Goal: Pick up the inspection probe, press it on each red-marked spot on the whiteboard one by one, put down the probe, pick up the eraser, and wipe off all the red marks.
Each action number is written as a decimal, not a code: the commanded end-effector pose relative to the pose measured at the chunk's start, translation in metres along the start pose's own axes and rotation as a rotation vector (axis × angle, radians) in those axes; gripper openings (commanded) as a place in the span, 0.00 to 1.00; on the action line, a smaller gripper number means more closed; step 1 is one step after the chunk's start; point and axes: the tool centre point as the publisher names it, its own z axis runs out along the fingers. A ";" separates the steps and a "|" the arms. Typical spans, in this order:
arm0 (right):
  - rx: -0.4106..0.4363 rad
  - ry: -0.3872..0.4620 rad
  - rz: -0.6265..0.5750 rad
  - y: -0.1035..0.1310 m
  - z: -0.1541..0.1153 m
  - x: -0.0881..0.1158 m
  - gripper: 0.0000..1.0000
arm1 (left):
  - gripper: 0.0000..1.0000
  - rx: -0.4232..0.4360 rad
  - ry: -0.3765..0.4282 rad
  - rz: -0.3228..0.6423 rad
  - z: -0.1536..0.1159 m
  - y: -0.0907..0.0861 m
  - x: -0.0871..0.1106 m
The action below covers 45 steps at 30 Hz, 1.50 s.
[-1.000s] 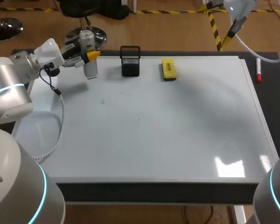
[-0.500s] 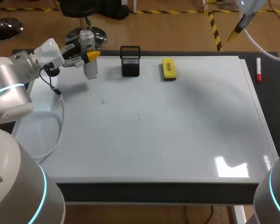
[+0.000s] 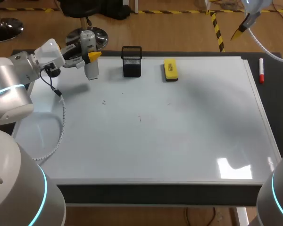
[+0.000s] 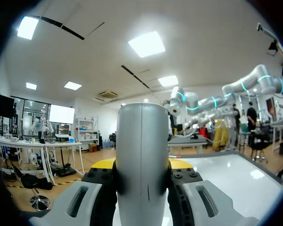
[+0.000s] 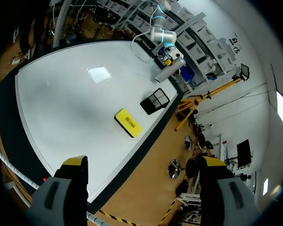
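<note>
The grey cylindrical inspection probe (image 3: 91,70) is gripped from two sides by the yellow-tipped fingers of the left claw (image 3: 92,56), over the far left corner of the white whiteboard (image 3: 188,141) laid on the worktop. A few small faint marks (image 3: 139,119) are seen on the board; their colour cannot be told. The yellow block eraser (image 3: 170,69) lies near the far edge, beside a black mesh holder (image 3: 131,61). The right claw (image 5: 144,162) is held high with its fingers spread wide and nothing between them. A red marker pen (image 3: 261,70) lies just off the board's right edge.
</note>
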 end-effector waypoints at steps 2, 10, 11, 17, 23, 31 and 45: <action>0.004 0.001 -0.002 0.001 -0.001 0.001 1.00 | 0.00 0.002 -0.001 0.001 0.000 -0.001 0.000; 0.004 0.001 -0.002 0.001 -0.001 0.001 1.00 | 0.00 0.002 -0.001 0.001 0.000 -0.001 0.000; 0.004 0.001 -0.002 0.001 -0.001 0.001 1.00 | 0.00 0.001 -0.003 -0.001 0.001 0.000 0.000; 0.004 0.001 -0.002 0.001 -0.001 0.001 1.00 | 0.00 -0.008 0.010 0.010 0.008 -0.006 0.004; 0.004 0.001 -0.002 0.001 -0.001 0.001 1.00 | 0.00 0.009 0.043 0.036 0.021 -0.019 0.003; 0.004 0.001 -0.002 0.001 -0.001 0.001 1.00 | 0.00 0.044 0.101 0.078 0.047 -0.038 -0.002; 0.004 0.001 -0.002 0.001 -0.001 0.001 1.00 | 0.00 0.106 0.204 0.092 0.093 -0.050 -0.020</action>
